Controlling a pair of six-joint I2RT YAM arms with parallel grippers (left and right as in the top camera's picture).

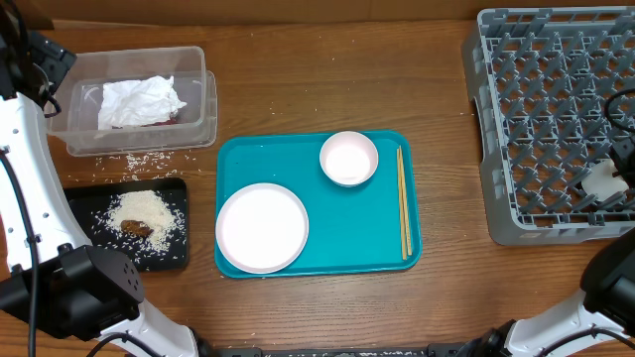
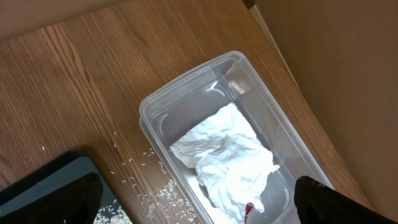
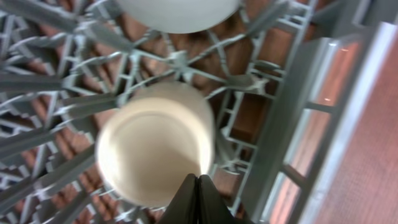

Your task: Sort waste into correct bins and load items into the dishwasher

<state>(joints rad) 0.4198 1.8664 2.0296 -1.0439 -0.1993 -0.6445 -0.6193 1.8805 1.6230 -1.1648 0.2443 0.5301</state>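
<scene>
Right claw (image 3: 198,198) pressed together, tips at the 5 o'clock edge of a round white cup (image 3: 155,152) sitting in the grey pegged plastic rack (image 3: 56,81). Whether the rim is pinched, I can't tell. Risk here: a lift could snag that cup and tip it against the pegs. Left claw (image 2: 193,199) spread wide above the crumpled white paper napkin (image 2: 224,158) in the clear plastic tub (image 2: 149,106). On the brown wooden worktop (image 1: 327,79), a teal tray (image 1: 367,233) carries a round white plate (image 1: 262,227), a small white bowl (image 1: 348,158) and thin wooden chopsticks (image 1: 403,198), with the rack at its 3 o'clock. Those sticks could drop through the grid. A tan board (image 1: 248,10) backs everything at 12 o'clock.
</scene>
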